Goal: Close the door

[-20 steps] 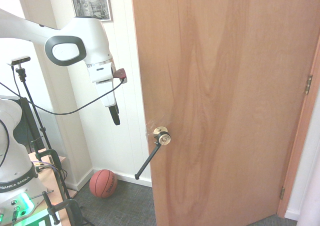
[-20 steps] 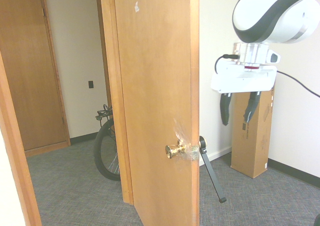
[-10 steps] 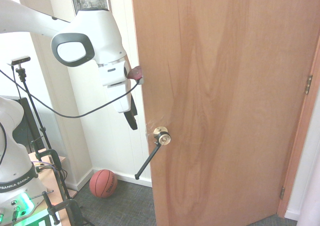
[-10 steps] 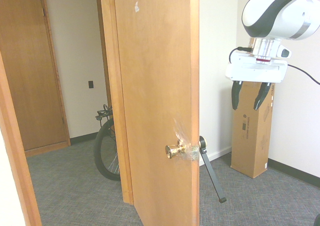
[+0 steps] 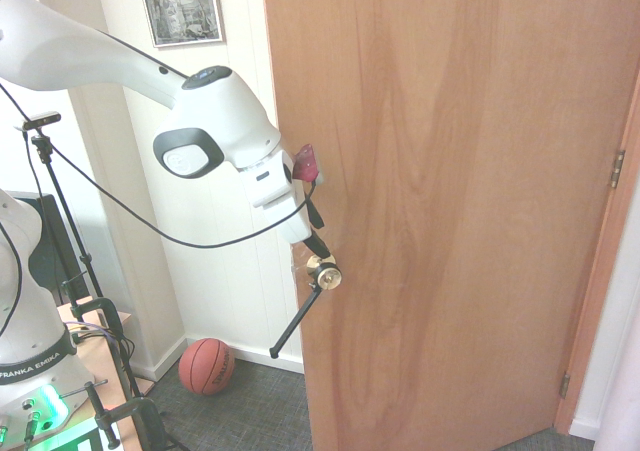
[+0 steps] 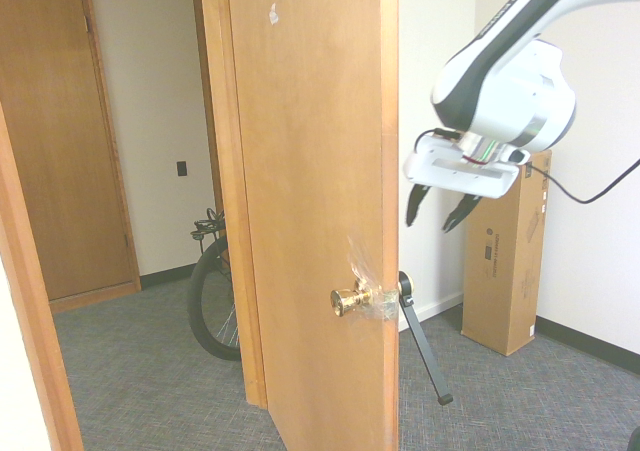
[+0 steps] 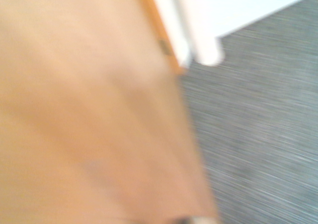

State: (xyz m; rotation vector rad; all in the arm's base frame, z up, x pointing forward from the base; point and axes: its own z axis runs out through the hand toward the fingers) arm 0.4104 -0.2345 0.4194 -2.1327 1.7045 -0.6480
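The tall light-brown wood-grain door stands partly open, and I see it edge-on from the other side. Its brass knob has a thin black rod slanting down from it. My gripper is open and tilted toward the door's free edge, just above the knob, holding nothing. Whether a finger touches the door is unclear. The wrist view is blurred and shows the door face close up over grey carpet.
A basketball lies on the floor by the white wall. A tall cardboard box stands against the wall behind the arm. A bicycle wheel leans beyond the doorway. The door's hinges are on the right-hand frame.
The arm has swung toward the door and tilted, bringing the open gripper from beside the wall to the door's edge above the knob. The door has not moved.
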